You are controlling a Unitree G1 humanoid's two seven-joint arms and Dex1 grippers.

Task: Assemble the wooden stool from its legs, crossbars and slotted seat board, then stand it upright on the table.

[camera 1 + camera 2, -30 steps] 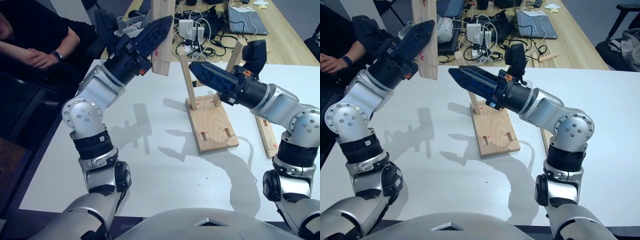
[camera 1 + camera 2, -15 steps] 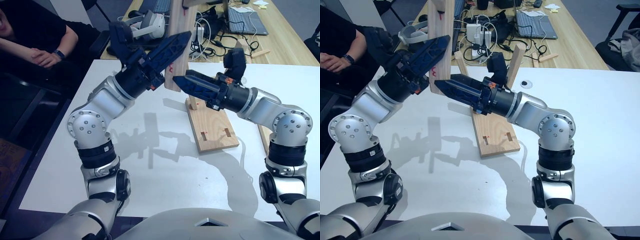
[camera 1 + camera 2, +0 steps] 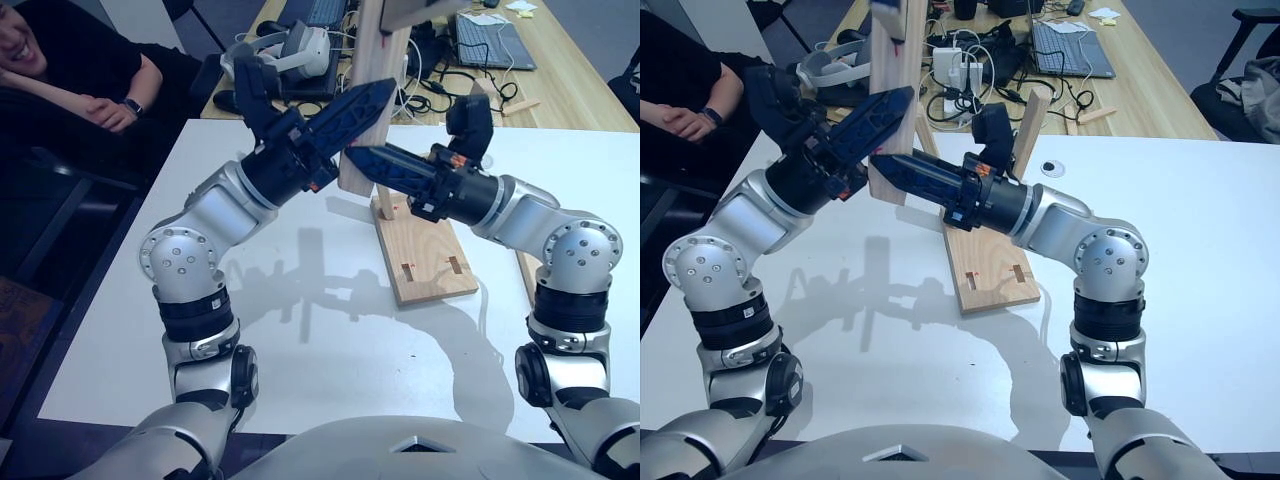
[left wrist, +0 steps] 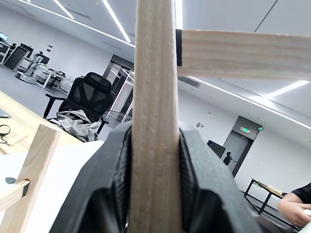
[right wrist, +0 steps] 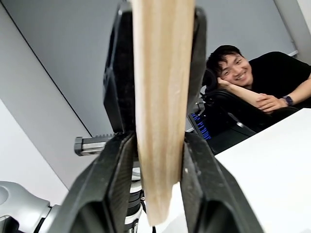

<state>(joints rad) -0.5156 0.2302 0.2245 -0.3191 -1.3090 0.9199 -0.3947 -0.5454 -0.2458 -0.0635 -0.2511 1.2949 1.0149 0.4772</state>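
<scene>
The rectangular white table [image 3: 300, 360] shows its left, near and far edges, and a broad stretch of white top lies between the left edge and the work. A flat pale wooden seat board [image 3: 430, 250] lies right of centre with two small rectangular slots [image 3: 408, 269] at its near end. Two square-section wooden legs [image 3: 470, 115] stand at its far end. A loose wooden strip [image 3: 537, 270] lies flat just right of the board. Above the board's far-left corner, a smooth pale wooden leg [image 3: 355, 185] is held upright in the air, with a crossbar [image 4: 243, 53] joined near its top. The left gripper [image 3: 372, 100] is clenched on its middle. The right gripper [image 3: 358, 157] clamps its lower end, pads against both faces.
</scene>
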